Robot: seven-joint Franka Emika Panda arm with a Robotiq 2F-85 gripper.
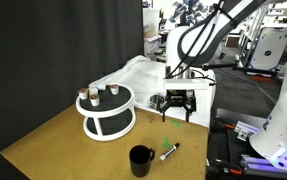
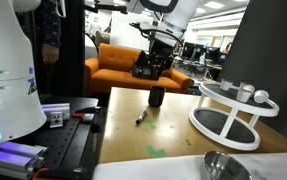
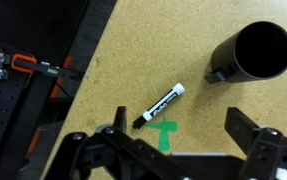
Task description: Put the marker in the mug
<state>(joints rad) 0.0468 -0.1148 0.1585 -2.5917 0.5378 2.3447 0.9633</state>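
The marker lies flat on the wooden table, whitish barrel with a dark end, by a green tape cross. It also shows in both exterior views. The black mug stands upright a short way from it, dark inside, and shows in both exterior views. My gripper is open and empty. It hangs well above the table, over the marker, touching nothing.
A white two-tier round stand with small items on top stands on the table. A shiny silver bowl sits near one table corner. A green tape cross marks the table. A black equipment rail runs beside the table edge.
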